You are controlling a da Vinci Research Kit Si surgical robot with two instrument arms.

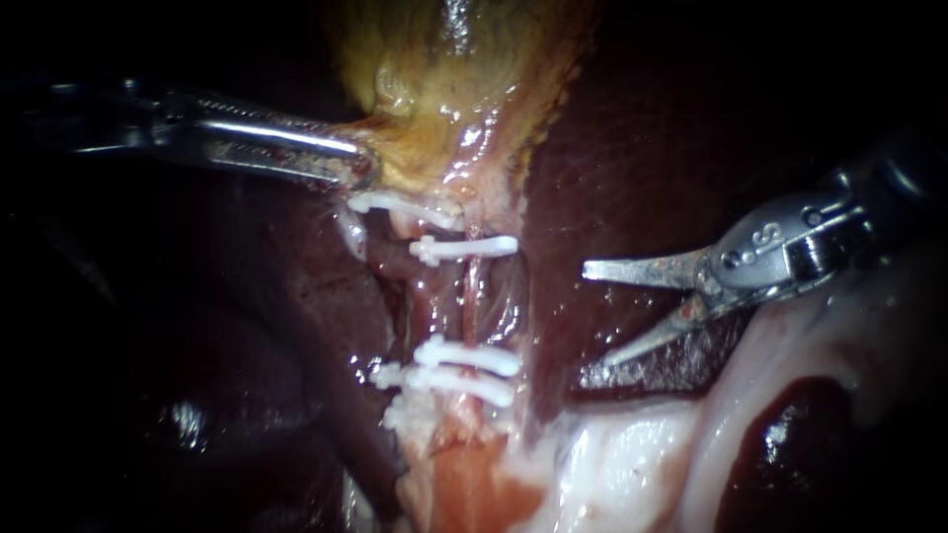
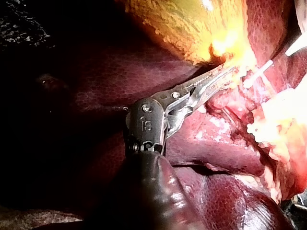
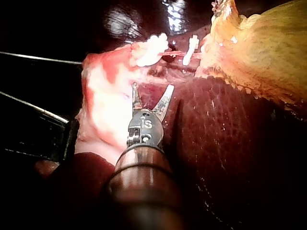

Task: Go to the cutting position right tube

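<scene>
Advancing from three o'clock of the right tube (image 1: 475, 296), the right instrument (image 1: 594, 316), end effector gaping, could nick liver (image 1: 632, 148) or a clip (image 1: 464, 249), while the left instrument (image 1: 363, 164) grips gallbladder (image 1: 444, 118).

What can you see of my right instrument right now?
Your right instrument comes in from the right: a dark shaft, a shiny metal wrist and two slim, pointed metal blades. The blades stand apart with nothing between them, and point toward the right tube, at the stretch between its white clips. They stop short of it, over the dark red liver. I cannot tell whether the lower blade touches the liver.
</scene>
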